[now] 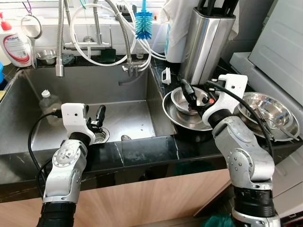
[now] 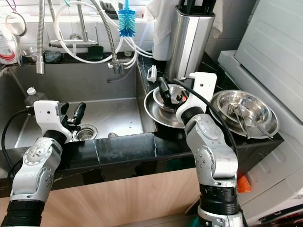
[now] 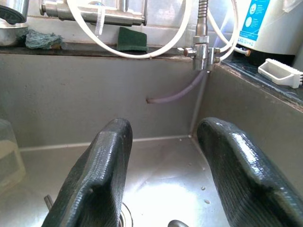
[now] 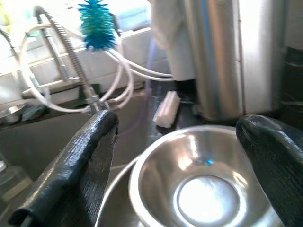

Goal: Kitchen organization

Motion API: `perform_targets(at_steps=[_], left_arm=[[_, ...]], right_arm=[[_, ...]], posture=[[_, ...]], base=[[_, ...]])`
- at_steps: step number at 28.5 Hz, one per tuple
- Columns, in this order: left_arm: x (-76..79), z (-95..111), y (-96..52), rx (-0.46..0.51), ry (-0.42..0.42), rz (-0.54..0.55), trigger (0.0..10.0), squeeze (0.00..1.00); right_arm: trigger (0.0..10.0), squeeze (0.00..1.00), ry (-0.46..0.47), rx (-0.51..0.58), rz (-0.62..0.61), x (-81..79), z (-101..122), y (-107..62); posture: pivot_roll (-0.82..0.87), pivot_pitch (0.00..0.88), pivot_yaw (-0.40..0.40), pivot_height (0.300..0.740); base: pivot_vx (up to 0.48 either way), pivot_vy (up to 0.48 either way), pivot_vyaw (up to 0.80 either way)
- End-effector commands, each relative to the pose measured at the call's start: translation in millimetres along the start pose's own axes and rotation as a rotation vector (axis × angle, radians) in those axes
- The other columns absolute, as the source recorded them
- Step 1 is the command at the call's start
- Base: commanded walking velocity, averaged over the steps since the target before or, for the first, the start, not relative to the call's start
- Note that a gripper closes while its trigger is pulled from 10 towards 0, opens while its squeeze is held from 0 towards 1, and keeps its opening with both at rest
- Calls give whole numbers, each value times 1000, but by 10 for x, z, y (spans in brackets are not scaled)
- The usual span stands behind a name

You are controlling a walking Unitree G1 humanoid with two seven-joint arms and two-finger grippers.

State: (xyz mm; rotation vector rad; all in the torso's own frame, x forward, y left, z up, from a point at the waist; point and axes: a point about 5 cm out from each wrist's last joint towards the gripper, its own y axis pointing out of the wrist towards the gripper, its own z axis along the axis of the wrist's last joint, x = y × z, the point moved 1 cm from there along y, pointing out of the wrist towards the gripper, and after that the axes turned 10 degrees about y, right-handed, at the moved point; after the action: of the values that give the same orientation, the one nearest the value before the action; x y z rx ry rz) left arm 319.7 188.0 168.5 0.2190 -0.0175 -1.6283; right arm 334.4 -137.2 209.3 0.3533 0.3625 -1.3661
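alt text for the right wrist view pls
The right gripper, fingers open, hovers over a small steel bowl nested in a wider one on the dark counter. Behind stand a steel canister, white hoses and a blue bottle brush.

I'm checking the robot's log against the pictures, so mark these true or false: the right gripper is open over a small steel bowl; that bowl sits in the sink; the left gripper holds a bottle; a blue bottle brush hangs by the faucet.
1. Right gripper open over the small steel bowl: true.
2. That bowl sits in the sink: false, it sits in a wider bowl on the counter.
3. Left gripper holds a bottle: false, it is open and empty.
4. Blue bottle brush hangs by the faucet: true.
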Motion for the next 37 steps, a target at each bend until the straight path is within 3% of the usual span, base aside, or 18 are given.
perform_targets(at_steps=[1, 7, 17, 18, 20, 21, 25, 37], left_arm=[[2, 35, -15, 14, -3, 0, 10000, 0], [17, 36, -9, 15, -4, -8, 10000, 0], [20, 32, -22, 16, -3, -15, 10000, 0], [26, 38, -21, 17, -3, -18, 10000, 0], [28, 39, -20, 17, -3, -19, 10000, 0], [31, 39, -21, 18, -3, -21, 10000, 0], [41, 39, -23, 19, -4, -26, 10000, 0], [28, 40, -25, 16, -2, -20, 10000, 0]], right_arm=[[0, 0, 20, 15, -38, 48, 21, 19], [0, 0, 40, 23, -126, 169, 14, 54], [0, 0, 87, -13, -159, 205, -51, 78], [9373, 0, 84, -34, -173, 220, -78, 88], [9373, 0, 84, -39, -176, 224, -85, 91], [10000, 0, 89, -53, -183, 233, -106, 94], [10000, 0, 126, -77, -195, 252, -139, 112], [10000, 0, 124, -55, -233, 315, -53, 130]], posture=[[63, 8, -45, 740], [63, 3, -43, 740], [69, 0, -42, 740], [70, 0, -42, 740], [70, 0, -42, 740], [71, 0, -43, 740], [73, 0, -44, 740], [67, 0, -45, 740]], base=[[0, 0, 0], [0, 0, 0], [0, 0, 0], [0, 0, 0], [0, 0, 0], [0, 0, 0], [0, 0, 0], [0, 0, 0]])
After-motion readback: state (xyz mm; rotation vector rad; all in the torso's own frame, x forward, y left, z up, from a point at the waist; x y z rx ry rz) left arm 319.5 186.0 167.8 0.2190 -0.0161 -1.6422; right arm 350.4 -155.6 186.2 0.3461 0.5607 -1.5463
